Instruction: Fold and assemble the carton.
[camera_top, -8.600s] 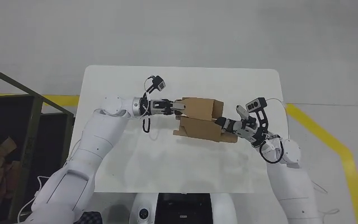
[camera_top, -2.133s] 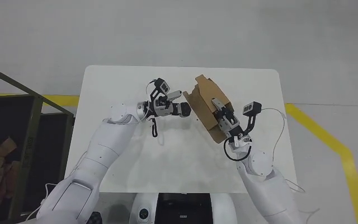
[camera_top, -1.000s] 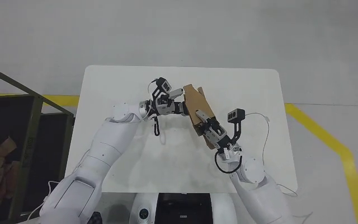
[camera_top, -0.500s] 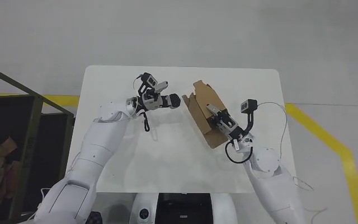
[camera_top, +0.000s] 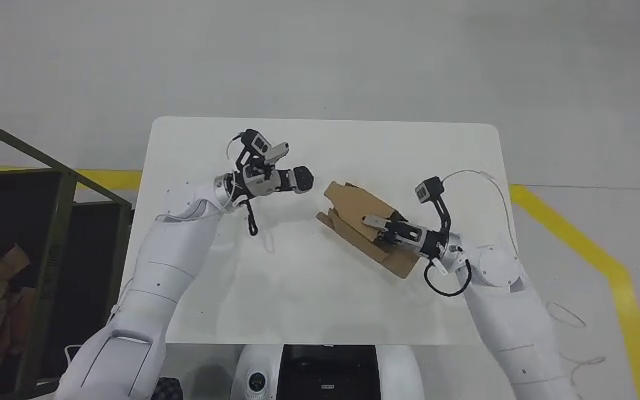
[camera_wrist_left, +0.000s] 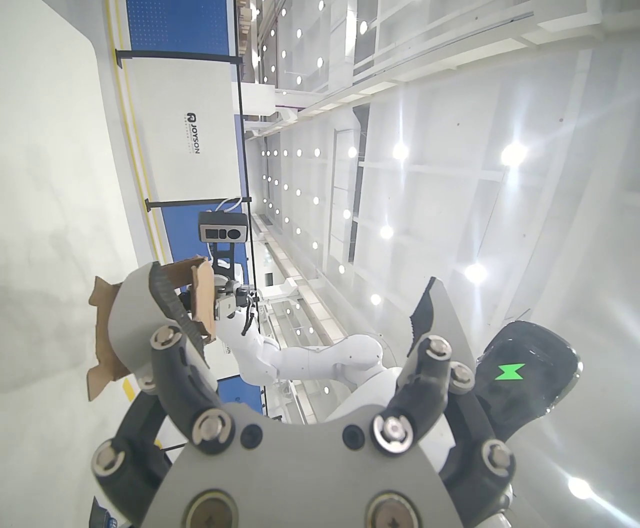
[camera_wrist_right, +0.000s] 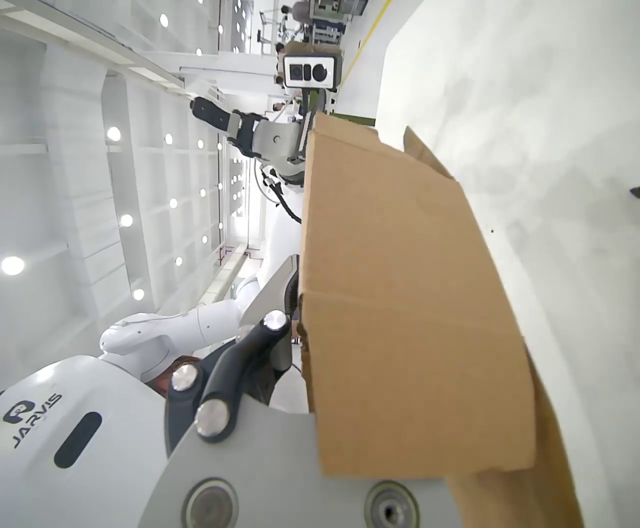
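The brown carton (camera_top: 352, 222) is held partly folded above the white table (camera_top: 300, 300), right of the middle, with loose flaps at its left end. My right gripper (camera_top: 382, 224) is shut on one of its panels; in the right wrist view the carton (camera_wrist_right: 400, 310) hides one finger, and the other finger (camera_wrist_right: 277, 295) presses on its side. My left gripper (camera_top: 306, 180) hangs open a short way up and left of the carton, not touching it. In the left wrist view its fingers (camera_wrist_left: 155, 300) stand wide apart with nothing between them, and the carton (camera_wrist_left: 102, 345) shows beyond.
A dark metal rack (camera_top: 40, 240) stands on the floor left of the table. A yellow floor line (camera_top: 570, 245) runs past the right side. The table's front and left parts are bare.
My right arm has swung outward and lowered the carton, turning it. My left gripper, at the carton a second ago, has pulled back to the left and stands open.
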